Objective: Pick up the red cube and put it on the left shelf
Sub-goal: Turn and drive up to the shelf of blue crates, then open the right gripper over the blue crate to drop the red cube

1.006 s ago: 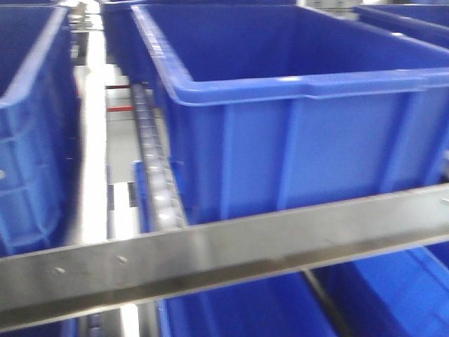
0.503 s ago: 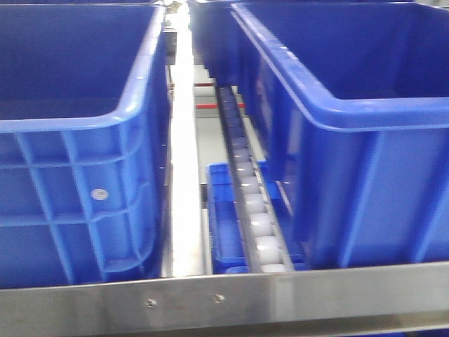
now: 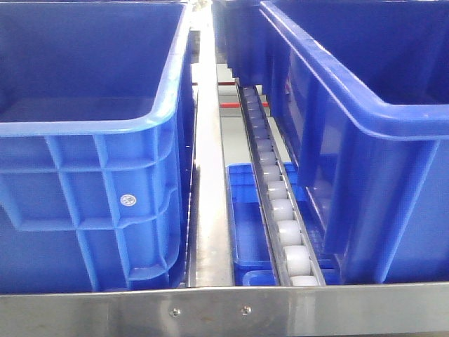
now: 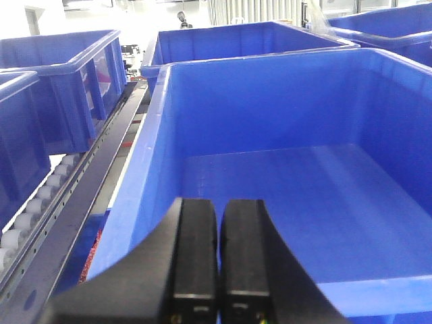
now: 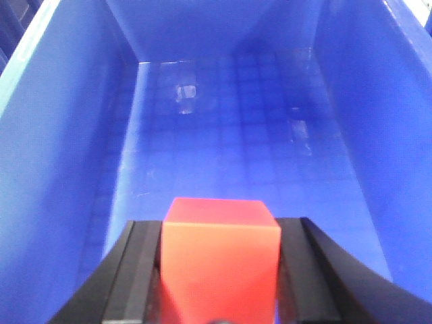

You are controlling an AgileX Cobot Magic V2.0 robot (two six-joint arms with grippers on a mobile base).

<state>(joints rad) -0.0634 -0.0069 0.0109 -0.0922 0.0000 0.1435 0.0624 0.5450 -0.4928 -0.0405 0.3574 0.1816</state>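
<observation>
Evidently past the pick. Grips the red cube (image 5: 219, 253) by its two side faces in the right gripper (image 5: 221, 270), black fingers (image 5: 145, 270) parted only as wide as the block and pressed flat against it. Holds it in the air above the open inside of a blue crate (image 5: 61, 135), over the near end of the gridded floor, with bare floor ahead and crate walls rising on both sides; no contact with floor or walls to be seen. Cannot say from the wrist view alone which crate of the rack this is. Reads, all the same, as being at the left shelf (image 3: 210, 196): in the front view, a steel front rail (image 3: 337, 309) with two bolts, a white roller track (image 3: 277, 210) running back from it, a left-hand crate (image 3: 91, 196) and a right-hand crate (image 3: 379, 175) flanking it, and a lower blue tray (image 3: 249, 232) glimpsed through the gap. Shows neither arm nor cube in that view. Carries nothing in the left gripper (image 4: 219, 250), pads squeezed together with only a thin seam between, poised over the near rim of another deep crate (image 4: 378, 169). Leaves, by this reckoning, only the last part: lowering toward the crate floor, opening the fingers, and lifting away clear of the walls. Not yet placed, hence not yet done.
</observation>
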